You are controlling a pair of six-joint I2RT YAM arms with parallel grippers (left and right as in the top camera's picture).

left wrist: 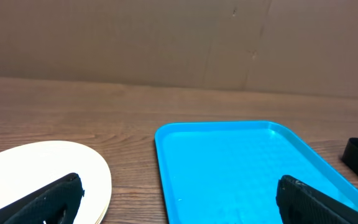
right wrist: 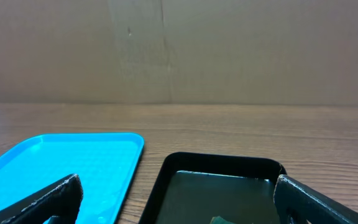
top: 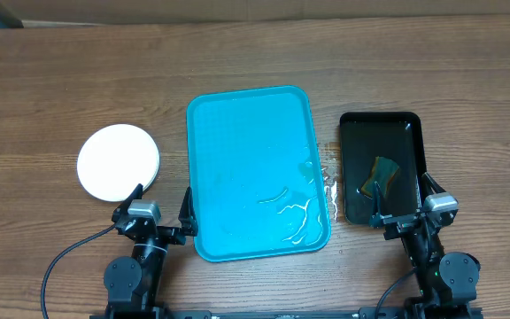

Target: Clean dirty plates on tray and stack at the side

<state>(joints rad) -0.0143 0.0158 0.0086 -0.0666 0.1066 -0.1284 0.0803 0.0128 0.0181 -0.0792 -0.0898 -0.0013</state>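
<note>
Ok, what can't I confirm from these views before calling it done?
- Plate count: overhead, the top white plate hides any below; left wrist, frame bottom cuts the stack off.
- Greenish item in the black tray: overhead too small to identify; right wrist, cut off.
- Streaks on turquoise tray: overhead, unclear.

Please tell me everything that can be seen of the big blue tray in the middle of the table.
The tray is a large turquoise rectangle, plastic by its look, with rounded corners and a raised rim. It lies flat on the wooden table, its long side pointing away from the arms. No object lies on it, but pale, wet-looking streaks glint by its near right corner. The plates sit apart on its left, the black tray apart on its right.
</note>
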